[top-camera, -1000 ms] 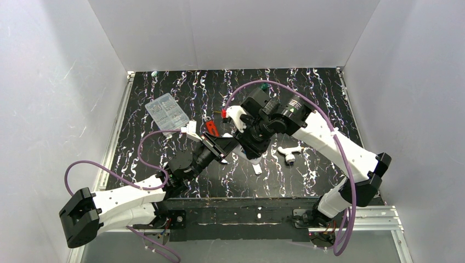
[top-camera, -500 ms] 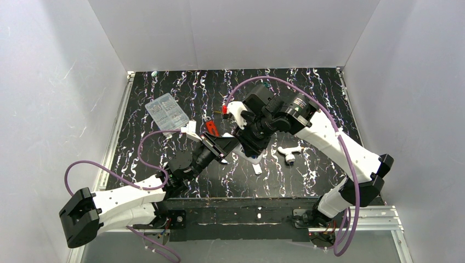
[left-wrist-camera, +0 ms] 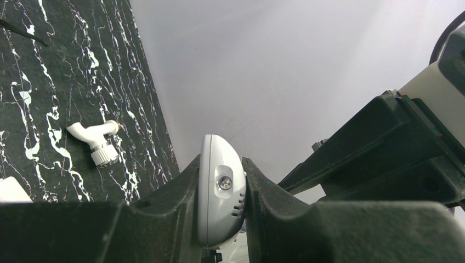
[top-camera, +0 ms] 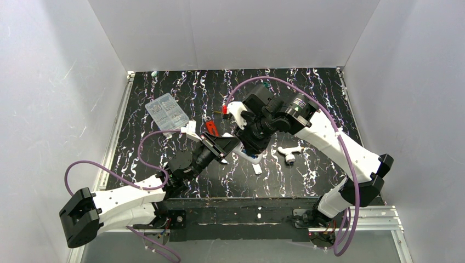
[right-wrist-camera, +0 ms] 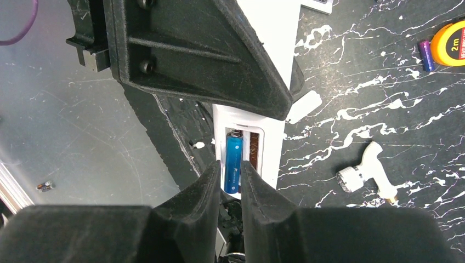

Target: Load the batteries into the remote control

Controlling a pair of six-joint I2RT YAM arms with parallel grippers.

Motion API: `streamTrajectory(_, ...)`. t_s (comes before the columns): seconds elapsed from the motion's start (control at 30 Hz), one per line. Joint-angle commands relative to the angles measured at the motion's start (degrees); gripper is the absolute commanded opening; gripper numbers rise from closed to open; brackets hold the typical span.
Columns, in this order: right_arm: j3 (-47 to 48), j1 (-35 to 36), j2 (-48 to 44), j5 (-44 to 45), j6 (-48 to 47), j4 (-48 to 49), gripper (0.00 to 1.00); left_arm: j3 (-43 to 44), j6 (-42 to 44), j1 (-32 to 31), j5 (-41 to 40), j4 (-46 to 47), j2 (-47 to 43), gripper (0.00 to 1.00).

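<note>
My left gripper [top-camera: 229, 147] is shut on the white remote control [left-wrist-camera: 220, 193] and holds it off the table, its open battery bay facing the right wrist camera. A blue battery [right-wrist-camera: 233, 163] lies in the left slot of the remote [right-wrist-camera: 272, 143]; the slot beside it shows brown and bare. My right gripper [right-wrist-camera: 232, 176] is closed narrowly around the battery's near end, a finger [right-wrist-camera: 208, 189] on each side. In the top view the right gripper [top-camera: 250, 149] meets the remote [top-camera: 245, 154] at mid-table. Another battery [right-wrist-camera: 425, 55] lies on the table.
A yellow tape measure [right-wrist-camera: 449, 48] lies beside the loose battery. A white pipe-like fitting [top-camera: 289, 153] lies right of the grippers, also in the right wrist view [right-wrist-camera: 364, 171]. A small white flat piece [top-camera: 256, 168] lies nearer. A clear plastic box [top-camera: 166, 112] and a red item [top-camera: 211, 128] lie back left.
The right arm's upper joints have shifted slightly back; its gripper stays at the remote. The left arm has not visibly moved.
</note>
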Motion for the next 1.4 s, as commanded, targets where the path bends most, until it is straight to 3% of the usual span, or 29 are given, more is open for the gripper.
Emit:
streamTrajectory(0.0, 0.2, -0.14, -1.35, 0.44, 0.0, 0.14, 0.26, 0.47, 0.1, -0.27, -1.69, 6.61, -1.48, 0.0)
streamTrajectory(0.9, -1.85, -0.07, -1.22, -1.44, 0.01, -0.96, 0.21, 0.01, 0.01, -0.25, -1.91, 7.24, -1.56, 0.0)
streamTrajectory(1.37, -3.26, -0.1, -1.21, -2.41, 0.26, -0.38, 0.26, -0.26, -0.16, -0.25, -2.25, 7.61, -1.22, 0.0)
